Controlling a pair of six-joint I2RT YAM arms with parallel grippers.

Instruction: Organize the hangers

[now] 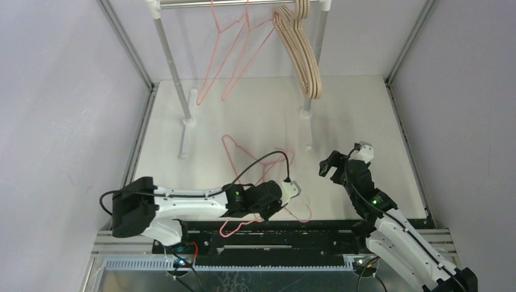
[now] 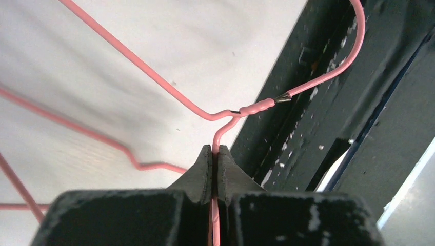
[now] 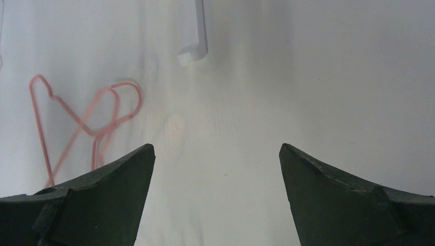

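Our left pincer (image 2: 214,154) is clamped on a pink wire hanger (image 2: 256,107), pinching the wire just below its twisted neck at the middle of the worktop's near edge. The hook curls out over the dark base frame (image 2: 308,154). A second wire hanger (image 3: 82,123) seems to overlap it. Our right pincer (image 3: 216,148) hovers spread apart and empty near the near right corner. At the far edge, the rail (image 1: 237,3) carries hanging wire hangers (image 1: 247,21) and wooden hangers (image 1: 301,55). We judge a slow, level lift is best, watching for snags between the overlapping wires.
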